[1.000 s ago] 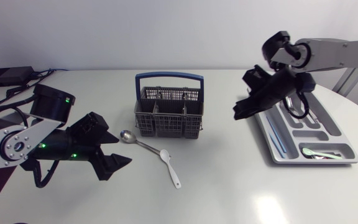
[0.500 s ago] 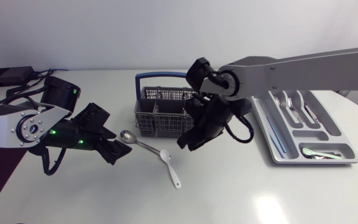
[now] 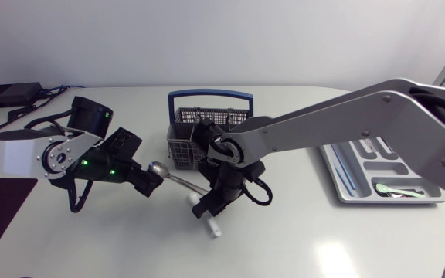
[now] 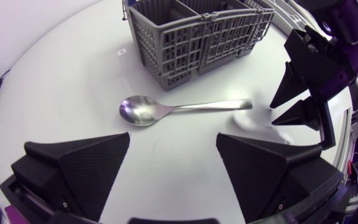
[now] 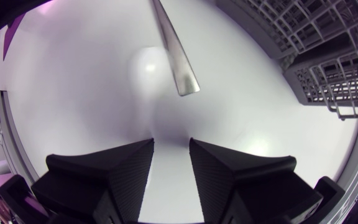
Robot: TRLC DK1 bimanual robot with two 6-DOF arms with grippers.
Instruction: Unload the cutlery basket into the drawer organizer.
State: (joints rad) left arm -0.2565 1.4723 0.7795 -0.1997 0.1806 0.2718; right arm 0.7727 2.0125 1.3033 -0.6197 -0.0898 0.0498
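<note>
Left claw (image 4: 173, 163): fingers spread wide, holding nothing. The metal spoon (image 4: 166, 111) lies flat on the table (image 3: 323, 239), crosswise ahead of the gap and clear of both fingers. Its bowl is nearer one finger and its handle end points toward the other arm's claw. In the head view the left claw (image 3: 151, 185) sits just beside the spoon's bowl, on the side away from the basket.

Right claw (image 5: 171, 155): fingers apart with a narrow gap, tips down at the table surface. The metal spoon's handle end (image 5: 178, 68) lies just ahead of that gap, untouched. The white spoon (image 4: 257, 126) lies partly under this claw. In the head view both its ends show (image 3: 214, 228), one on each side of the claw's finger. From the right wrist view it is too faint against the table to tell whether the fingers touch it.

Cutlery basket (image 3: 209, 131): upright, handle raised, standing just behind the metal spoon and beside the right arm's wrist. No cutlery shows in its compartments.

Drawer organizer (image 3: 427, 199): at the table's right side, well apart from both claws and partly hidden by the right arm. A pale spoon lies in its nearest compartment.
</note>
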